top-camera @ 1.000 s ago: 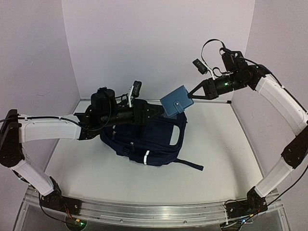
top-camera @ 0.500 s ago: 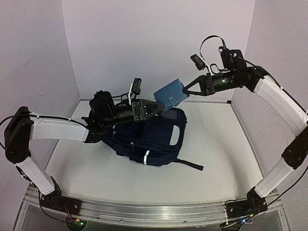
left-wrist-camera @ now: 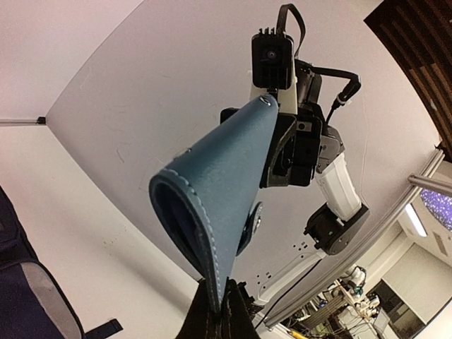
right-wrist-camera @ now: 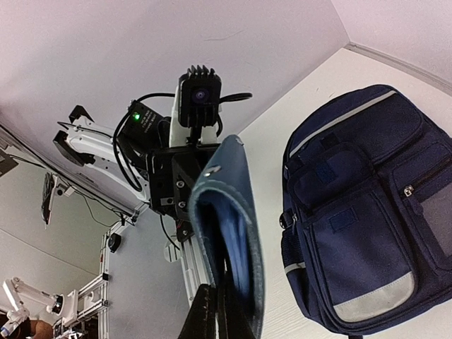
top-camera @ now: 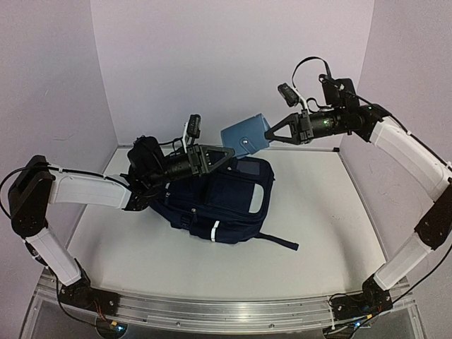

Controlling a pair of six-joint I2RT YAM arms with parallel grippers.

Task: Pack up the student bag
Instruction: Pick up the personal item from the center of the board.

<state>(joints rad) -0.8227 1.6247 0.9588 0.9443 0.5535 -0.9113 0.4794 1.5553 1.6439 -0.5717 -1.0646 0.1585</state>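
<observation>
The student bag (top-camera: 219, 201), navy with white stripes, lies flat on the white table; it also fills the right of the right wrist view (right-wrist-camera: 360, 212). A small blue pouch (top-camera: 244, 139) hangs in the air above the bag's far end, held from both sides. My left gripper (top-camera: 227, 152) is shut on the pouch's lower stitched edge (left-wrist-camera: 219, 176), its jaws (left-wrist-camera: 217, 307) pinched tight. My right gripper (top-camera: 268, 133) is shut on the pouch's opposite edge (right-wrist-camera: 236, 226), its jaws (right-wrist-camera: 224, 311) closed round the flap.
A dark strap (top-camera: 279, 242) trails from the bag toward the front right. Purple walls enclose the table at the back and sides. A metal rail (top-camera: 226, 311) runs along the near edge between the arm bases.
My right gripper carried the pouch left and a little up. My left gripper rose to meet it and went from open to shut on its edge.
</observation>
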